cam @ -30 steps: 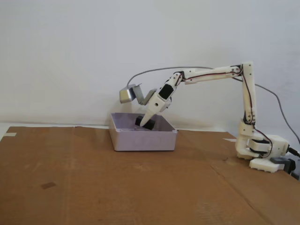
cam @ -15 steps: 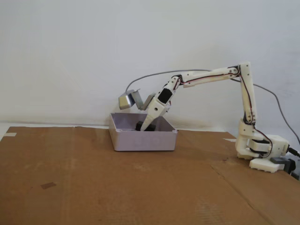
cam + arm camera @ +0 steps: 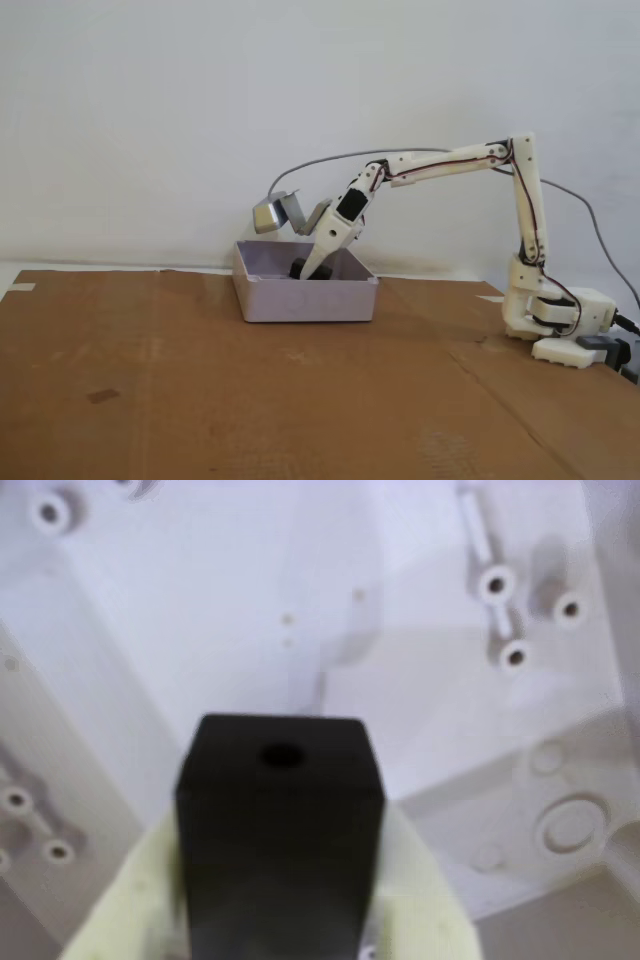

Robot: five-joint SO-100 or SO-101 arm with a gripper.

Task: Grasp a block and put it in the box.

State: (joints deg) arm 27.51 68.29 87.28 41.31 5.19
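Note:
In the wrist view the black block (image 3: 280,810), with a small round hole in its top face, fills the lower middle. My gripper (image 3: 278,905) is shut on it, one pale finger on each side. Behind it lies the pale floor of the box (image 3: 330,600) with moulded screw posts. In the fixed view the box (image 3: 305,298) stands on the cardboard left of centre. My gripper (image 3: 307,271) dips inside it from the right, and a bit of the block (image 3: 298,268) shows above the front wall. The wall hides whether the block touches the floor.
Brown cardboard (image 3: 250,390) covers the table, with a small dark mark (image 3: 101,395) at the front left. The arm's base (image 3: 555,320) sits at the right edge with a grey cable (image 3: 600,230) looping behind. A white wall closes the back.
Since a second ago the gripper has lowered slightly with the block deeper into the box. Over the last half second almost nothing has moved.

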